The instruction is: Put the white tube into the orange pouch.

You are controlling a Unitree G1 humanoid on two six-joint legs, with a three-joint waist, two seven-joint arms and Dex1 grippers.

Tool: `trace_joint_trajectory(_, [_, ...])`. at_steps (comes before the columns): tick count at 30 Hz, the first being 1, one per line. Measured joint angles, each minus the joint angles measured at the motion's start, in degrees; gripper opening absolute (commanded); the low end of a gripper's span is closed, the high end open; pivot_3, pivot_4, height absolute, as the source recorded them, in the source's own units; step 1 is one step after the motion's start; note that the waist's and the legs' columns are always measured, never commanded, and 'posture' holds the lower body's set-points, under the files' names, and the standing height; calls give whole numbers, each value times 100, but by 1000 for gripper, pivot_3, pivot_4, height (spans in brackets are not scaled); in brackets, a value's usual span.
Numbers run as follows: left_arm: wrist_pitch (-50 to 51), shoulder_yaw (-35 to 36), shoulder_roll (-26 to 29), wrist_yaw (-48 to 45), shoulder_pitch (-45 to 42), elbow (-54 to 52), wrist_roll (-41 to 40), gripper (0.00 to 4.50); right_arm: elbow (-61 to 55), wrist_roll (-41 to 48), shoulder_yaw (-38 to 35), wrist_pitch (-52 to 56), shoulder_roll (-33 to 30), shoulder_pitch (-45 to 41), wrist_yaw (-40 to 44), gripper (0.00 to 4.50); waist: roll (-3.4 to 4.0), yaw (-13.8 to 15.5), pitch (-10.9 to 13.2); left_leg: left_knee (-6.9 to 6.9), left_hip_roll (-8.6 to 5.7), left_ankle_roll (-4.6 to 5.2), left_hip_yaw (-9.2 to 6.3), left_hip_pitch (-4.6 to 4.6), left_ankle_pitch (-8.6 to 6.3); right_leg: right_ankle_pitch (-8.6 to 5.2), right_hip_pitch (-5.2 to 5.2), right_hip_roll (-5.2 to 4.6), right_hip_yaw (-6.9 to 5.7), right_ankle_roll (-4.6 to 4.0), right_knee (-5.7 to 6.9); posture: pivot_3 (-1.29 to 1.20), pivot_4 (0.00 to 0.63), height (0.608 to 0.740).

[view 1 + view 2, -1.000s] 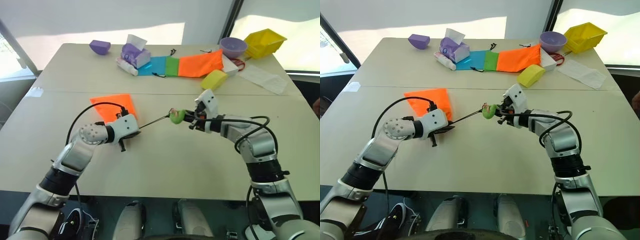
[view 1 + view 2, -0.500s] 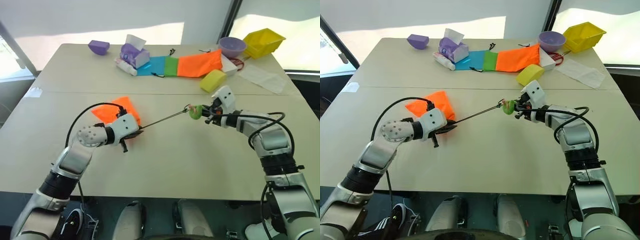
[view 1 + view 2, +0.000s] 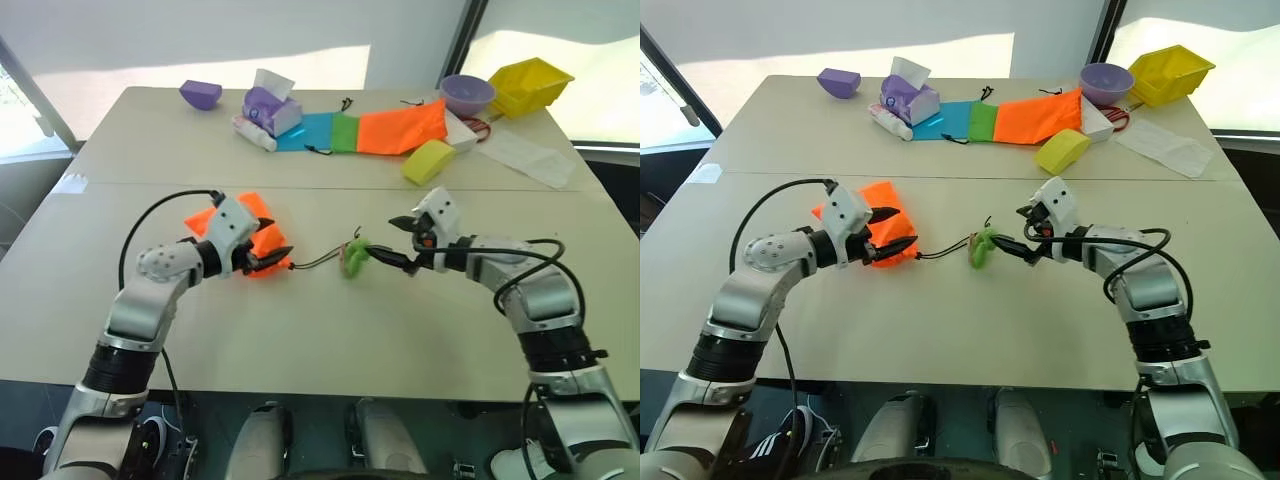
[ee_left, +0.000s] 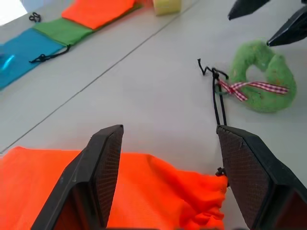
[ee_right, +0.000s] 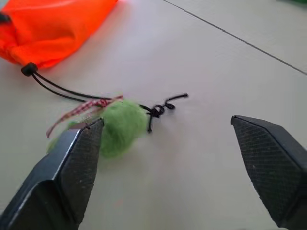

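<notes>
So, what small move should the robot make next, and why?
Probably draw the left tool and the right tool back, away from the orange pouch. Both stand open and hold nothing. The pouch lies with its mouth gathered shut, and its cord and green ring lie slack on the table, so nothing here seems left to pull.

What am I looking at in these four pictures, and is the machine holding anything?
It is a two-armed humanoid robot at a table. Two pictures come from cameras on its head, looking down over both arms; the other two come from a camera on each wrist, looking along that hand's two black fingers. The left hand is open over the orange pouch, whose neck is cinched. The right hand is open beside the green ring on the pouch's dark cord. Neither holds anything. At the far side lie flat coloured pouches, a tissue box, bowls and a yellow bin.
</notes>
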Motion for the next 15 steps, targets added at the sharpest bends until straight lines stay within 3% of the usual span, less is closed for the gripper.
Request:
trace_joint_trajectory(4, [73,729,327,-157,431,-220,-541,3447,192,-131,-320,-402,-606,161,299,4429,0,-29,0,-6,4,0,0,4,0,0,-1,2,0,0,-2,0,150,740])
trace_joint_trajectory(10, [-112,1639,529,-431,1742,-445,-1084,3447,-1368,777,-847,-419,-345,1477,660,4429,1,-4,0,-10,18,0,0,9,-1,0,5,10,0,-1,-2,0,150,740])
trace_joint_trajectory(15, [-549,2266,294,-144,2792,-259,-1064,3447,-1598,573,-893,-1058,-317,2375,609,4429,0,7,1,4,2,1,2,17,0,3,29,-21,1,-8,-14,0,150,740])
